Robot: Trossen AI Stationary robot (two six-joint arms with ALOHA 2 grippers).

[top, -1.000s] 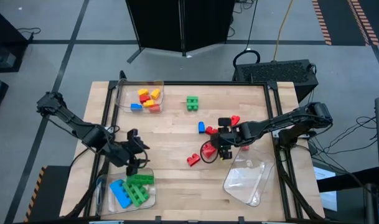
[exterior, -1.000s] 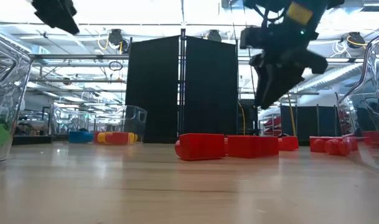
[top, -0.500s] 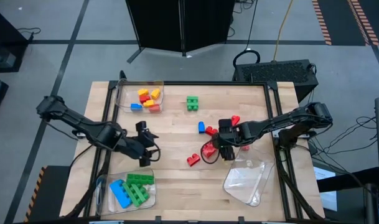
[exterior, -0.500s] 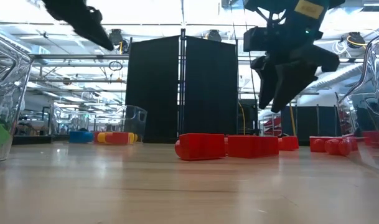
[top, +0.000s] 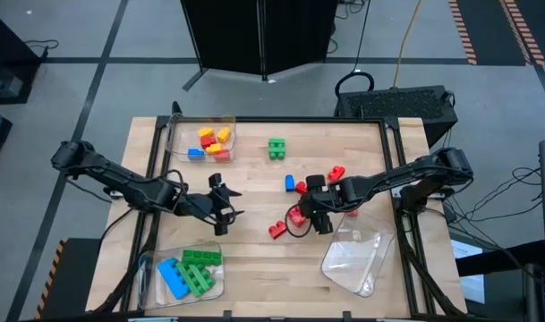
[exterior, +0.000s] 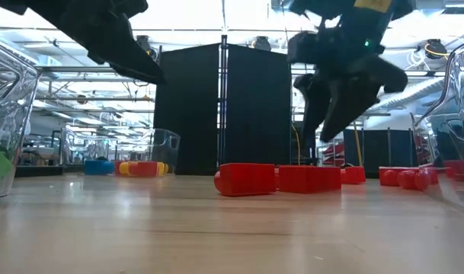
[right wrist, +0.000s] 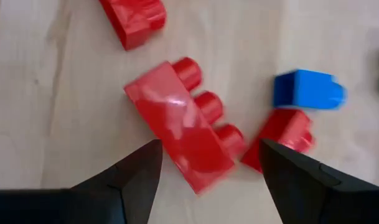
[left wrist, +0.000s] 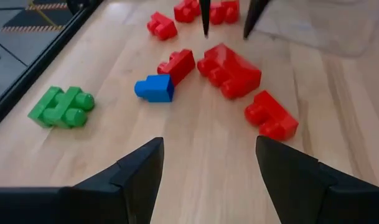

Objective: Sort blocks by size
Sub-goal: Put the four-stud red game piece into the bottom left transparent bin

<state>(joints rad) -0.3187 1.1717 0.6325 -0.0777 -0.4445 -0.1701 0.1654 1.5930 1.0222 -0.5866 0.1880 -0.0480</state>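
Several red bricks lie on the wooden table near its middle. A long red brick (right wrist: 183,134) lies right below my right gripper (top: 313,216), which is open and hovers clear above it (exterior: 327,129). A small blue brick (top: 290,183) and a small red brick (right wrist: 282,134) lie just beyond it. A green brick (top: 276,148) lies alone farther back. My left gripper (top: 224,206) is open and empty, left of the red bricks and pointing at them (left wrist: 229,68).
A clear tray (top: 176,134) at the far left holds yellow, orange, red and blue small bricks. A clear tray (top: 214,284) at the near left holds long blue and green bricks. A clear tray (top: 354,259) lies at the near right. Bare wood lies between the grippers.
My left gripper has gone from above the near-left tray toward the table's right and a little toward its far edge, nearing the red bricks. My right gripper has shifted slightly toward the table's near edge above the long red brick. No brick has moved.
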